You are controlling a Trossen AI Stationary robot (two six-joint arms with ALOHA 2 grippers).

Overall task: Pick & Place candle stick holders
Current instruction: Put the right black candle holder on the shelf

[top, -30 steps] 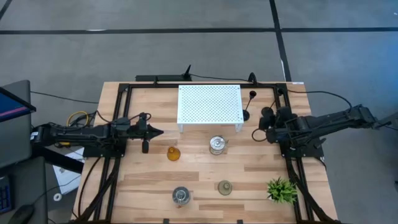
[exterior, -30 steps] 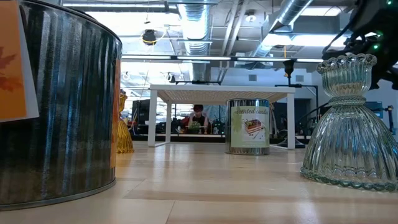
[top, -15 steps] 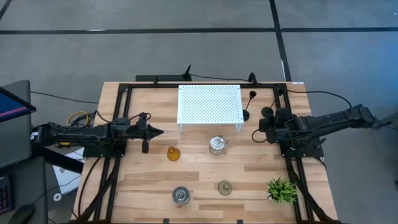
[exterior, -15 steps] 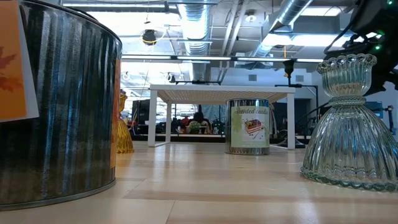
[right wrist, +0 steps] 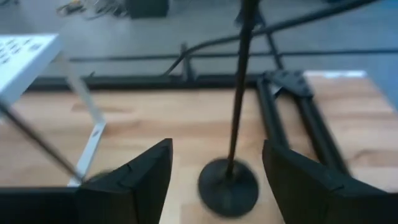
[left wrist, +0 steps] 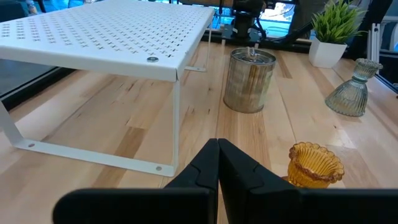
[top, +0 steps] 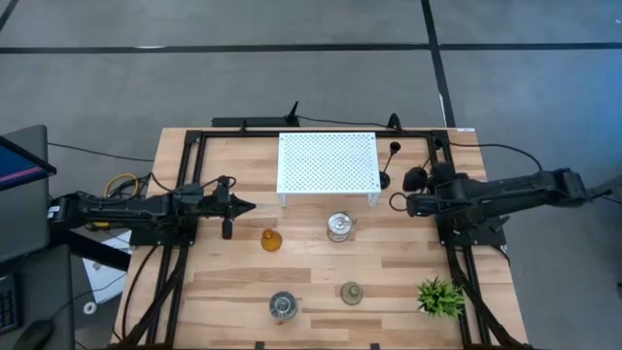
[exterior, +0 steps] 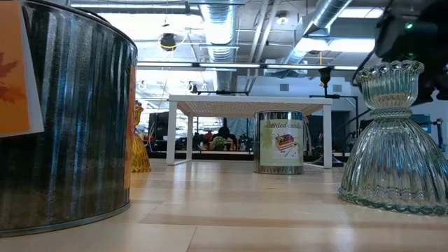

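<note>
A black thin-stemmed candle stick holder (right wrist: 228, 183) stands upright on its round base just ahead of my right gripper (right wrist: 216, 152), which is open with a finger on either side, apart from it. In the high view this gripper (top: 397, 202) is right of the white stand. A second black holder (top: 388, 167) stands by the stand's right legs. The amber holder (top: 270, 240), a silvery jar holder (top: 339, 227), another jar (top: 282, 305) and the grey-green glass holder (top: 351, 293) stand on the table. My left gripper (top: 245, 205) waits shut at the left.
The white perforated stand (top: 328, 163) takes up the far middle of the table. A spiky green plant (top: 439, 297) stands at the near right corner. Black frame rails (top: 190, 175) run along the table's sides and far edge.
My right gripper has shifted a little toward the table's left, closer to the black holder in front of it. The holder stands where it was.
</note>
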